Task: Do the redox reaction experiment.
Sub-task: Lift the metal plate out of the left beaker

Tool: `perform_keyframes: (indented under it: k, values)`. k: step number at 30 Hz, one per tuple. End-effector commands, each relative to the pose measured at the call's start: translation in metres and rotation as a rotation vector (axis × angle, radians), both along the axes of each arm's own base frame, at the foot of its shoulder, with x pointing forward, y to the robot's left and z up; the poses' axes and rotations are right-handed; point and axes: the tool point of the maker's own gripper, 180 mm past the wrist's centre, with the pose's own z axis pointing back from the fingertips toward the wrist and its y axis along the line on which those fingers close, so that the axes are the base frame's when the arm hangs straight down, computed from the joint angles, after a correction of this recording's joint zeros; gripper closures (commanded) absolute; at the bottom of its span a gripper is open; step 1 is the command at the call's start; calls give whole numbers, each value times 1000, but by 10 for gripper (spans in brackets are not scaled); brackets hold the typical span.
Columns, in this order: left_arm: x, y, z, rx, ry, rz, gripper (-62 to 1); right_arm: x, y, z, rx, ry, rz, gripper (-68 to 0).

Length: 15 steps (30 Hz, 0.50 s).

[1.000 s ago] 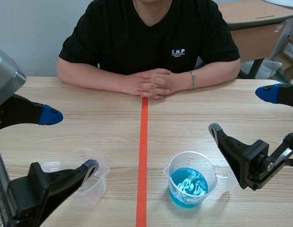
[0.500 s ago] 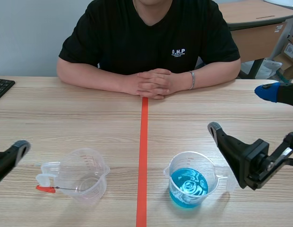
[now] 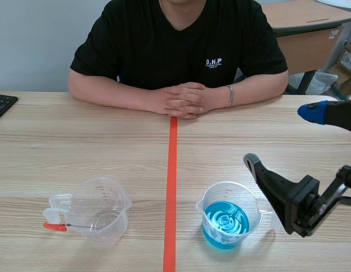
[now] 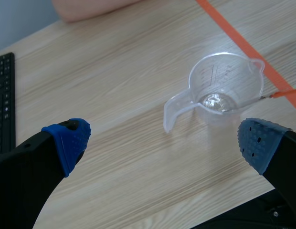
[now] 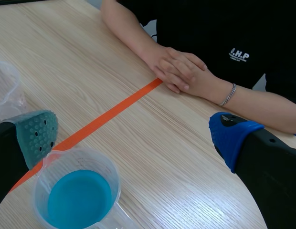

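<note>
Clear plastic beaker of blue liquid [image 3: 226, 218] sits at five o'clock on the wood-grain worktop [image 3: 107, 147], probably light, thin-walled and sloshy, best taken by its side handle. The right tool [image 3: 283, 136] hangs spread wide beside it; the left tool [image 4: 162, 143], equally splayed, faces an empty clear beaker [image 3: 102, 209] at seven o'clock.

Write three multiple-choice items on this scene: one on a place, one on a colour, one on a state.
1. On which side of the tape line does the clear beaker stand?
A) the left arm's side
B) the right arm's side
C) on the line
2. The liquid in the other beaker is:
A) red
B) blue
C) yellow
3. The right pincer is:
A) shut on a beaker
B) shut on nothing
C) open

Key:
1 A, in the scene view it sits left of the line.
2 B, blue fills its bottom.
3 C, its pads stand far apart and grip nothing.
</note>
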Motion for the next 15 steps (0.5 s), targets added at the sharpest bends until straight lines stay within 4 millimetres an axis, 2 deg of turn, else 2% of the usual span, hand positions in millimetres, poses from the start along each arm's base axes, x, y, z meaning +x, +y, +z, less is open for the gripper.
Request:
perform_keyframes:
  k: [1,7,15]
  values:
    - [-2,3,0,-17,-10,18,-623,-2,10,9,10,-33,38,-679]
    - [-6,1,-3,-62,-10,3,-623,-12,28,8,39,-39,96,-679]
    - [-20,-4,-21,-124,40,10,-623,-20,64,7,49,-59,205,-679]
